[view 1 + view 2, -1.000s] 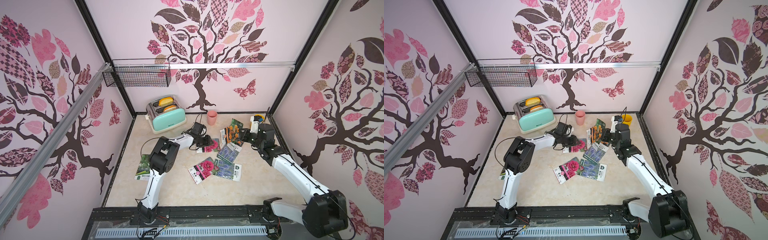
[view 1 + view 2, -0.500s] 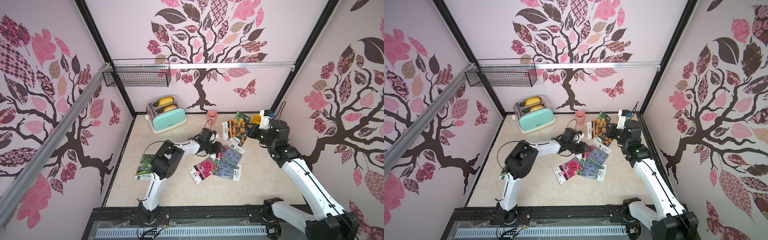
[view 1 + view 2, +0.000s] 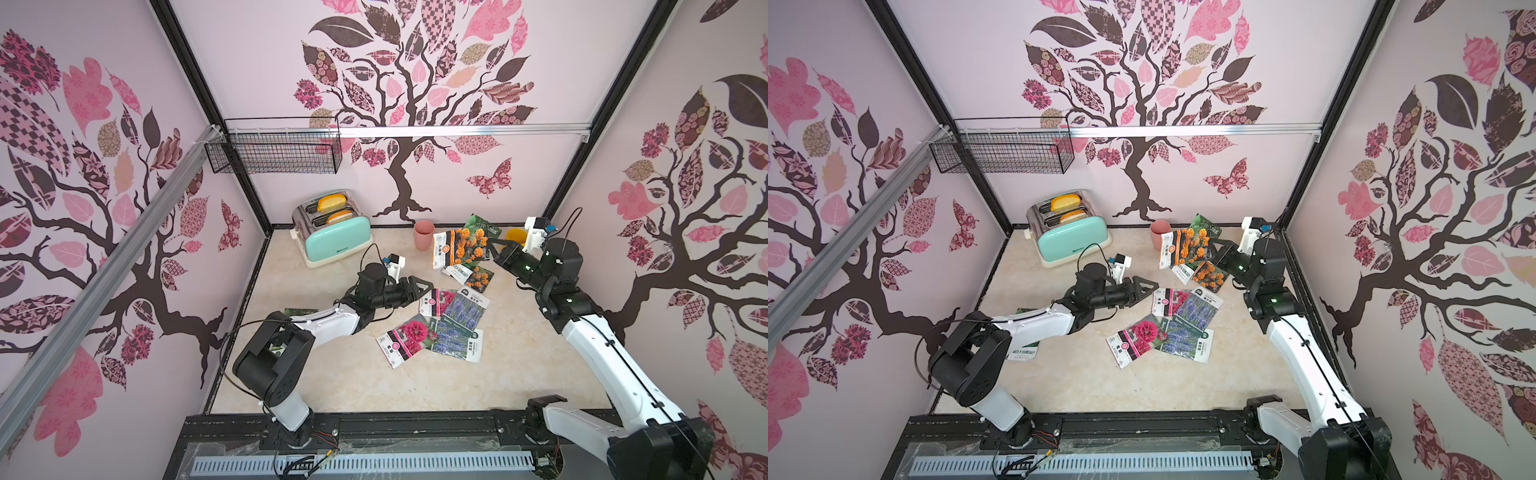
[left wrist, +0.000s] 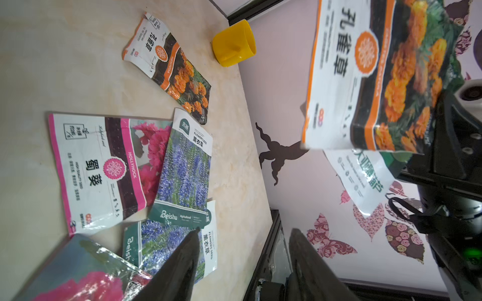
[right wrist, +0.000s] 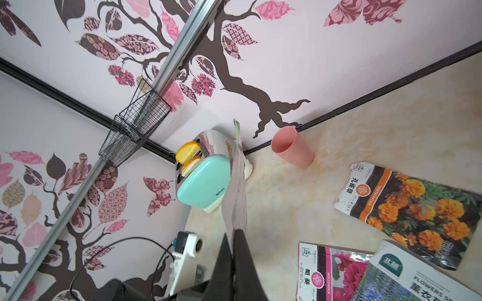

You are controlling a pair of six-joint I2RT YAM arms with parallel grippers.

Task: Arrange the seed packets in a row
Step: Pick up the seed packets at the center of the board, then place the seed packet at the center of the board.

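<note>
My right gripper (image 3: 492, 249) (image 5: 233, 232) is shut on an orange marigold seed packet (image 3: 459, 247) (image 4: 370, 78), held upright above the back right of the table. A green-and-white packet (image 3: 482, 224) (image 4: 365, 177) hangs just behind it, seemingly in the same grip. Flat below lie another marigold packet (image 3: 471, 274), two pink flower packets (image 3: 436, 301) (image 3: 409, 338) and two lavender packets (image 3: 467, 305) (image 3: 457, 343), partly overlapping. My left gripper (image 3: 430, 286) (image 4: 245, 230) is open and empty, at the left edge of this pile. A green gourd packet (image 3: 1023, 353) lies under the left arm.
A mint toaster (image 3: 332, 235) with bread stands at the back left. A pink cup (image 3: 424, 235) stands by the back wall and a yellow cup (image 3: 514, 237) lies in the back right corner. A wire basket (image 3: 276, 145) hangs on the wall.
My right gripper has lifted the marigold packet higher. My left gripper has risen from the pile and opened wider.
</note>
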